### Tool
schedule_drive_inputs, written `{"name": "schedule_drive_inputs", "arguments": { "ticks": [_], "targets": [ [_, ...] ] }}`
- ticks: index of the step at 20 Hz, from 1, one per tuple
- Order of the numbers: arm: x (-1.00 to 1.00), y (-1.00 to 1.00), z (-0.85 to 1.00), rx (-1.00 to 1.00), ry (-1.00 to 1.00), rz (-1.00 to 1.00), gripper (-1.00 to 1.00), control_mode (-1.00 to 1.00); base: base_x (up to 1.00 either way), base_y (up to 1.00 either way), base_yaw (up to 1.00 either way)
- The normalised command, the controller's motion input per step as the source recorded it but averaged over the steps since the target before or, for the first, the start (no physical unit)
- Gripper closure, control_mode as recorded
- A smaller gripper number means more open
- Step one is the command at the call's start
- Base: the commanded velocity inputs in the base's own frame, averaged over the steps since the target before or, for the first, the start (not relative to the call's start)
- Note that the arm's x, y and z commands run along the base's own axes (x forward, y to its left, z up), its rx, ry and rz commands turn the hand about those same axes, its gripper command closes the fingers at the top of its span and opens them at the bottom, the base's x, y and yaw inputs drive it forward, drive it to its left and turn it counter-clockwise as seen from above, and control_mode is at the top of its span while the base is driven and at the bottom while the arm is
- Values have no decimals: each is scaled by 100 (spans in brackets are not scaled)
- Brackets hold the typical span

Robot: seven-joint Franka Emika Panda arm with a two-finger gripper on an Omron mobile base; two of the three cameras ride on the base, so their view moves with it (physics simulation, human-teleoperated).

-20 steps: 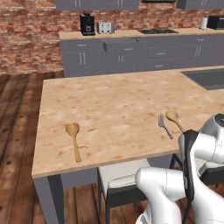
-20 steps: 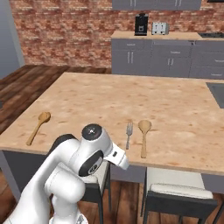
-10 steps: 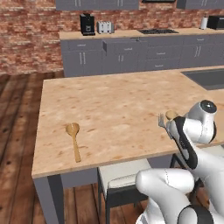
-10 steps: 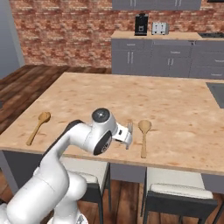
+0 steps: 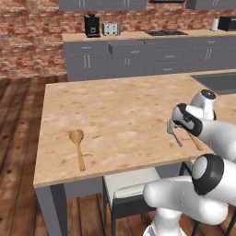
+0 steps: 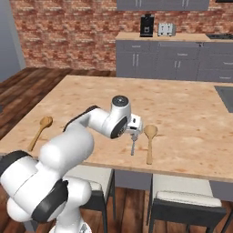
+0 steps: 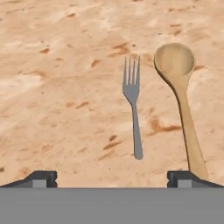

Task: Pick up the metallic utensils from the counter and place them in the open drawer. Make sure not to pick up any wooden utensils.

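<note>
Pincer [image 7: 112, 177] agape over one fork [image 7: 133, 105], one spoon [image 7: 180, 92]

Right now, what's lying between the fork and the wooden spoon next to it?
Nothing: in the hand view, bare counter separates the fork from the wooden spoon; they lie side by side, apart.

Red brick wall [image 5: 32, 41] across the back. Dark wood plank floor [image 5: 16, 152]. Grey base cabinets [image 5: 138, 60] run along the wall under a pale top; black coffee maker [image 5: 92, 25] and silver toaster [image 5: 109, 28] near its left end, black cooktop [image 5: 167, 32] further right. Grey upper cabinets [image 5: 101, 4] above. 2 cushioned dark-framed chairs [image 6: 186, 205] tucked under the island's near edge.
</note>
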Motion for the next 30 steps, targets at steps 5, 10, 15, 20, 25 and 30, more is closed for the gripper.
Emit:
{"name": "schedule_drive_inputs", "arguments": {
  "ticks": [5, 10, 15, 20, 25, 30],
  "targets": [
    [25, -5, -62, -6, 14, 0, -100, -100, 0, 0, 0],
    [19, -5, -36, -1, 9, 0, -100, -100, 0, 0, 0],
    [12, 0, -39, 0, 15, 0, -100, -100, 0, 0, 0],
    [11, -8, -64, 0, 13, 0, -100, -100, 0, 0, 0],
    [1, -26, -40, 1, 2, 0, -100, -100, 0, 0, 0],
    [3, -6, -9, 0, 2, 0, -100, -100, 0, 0, 0]
  ]
}}
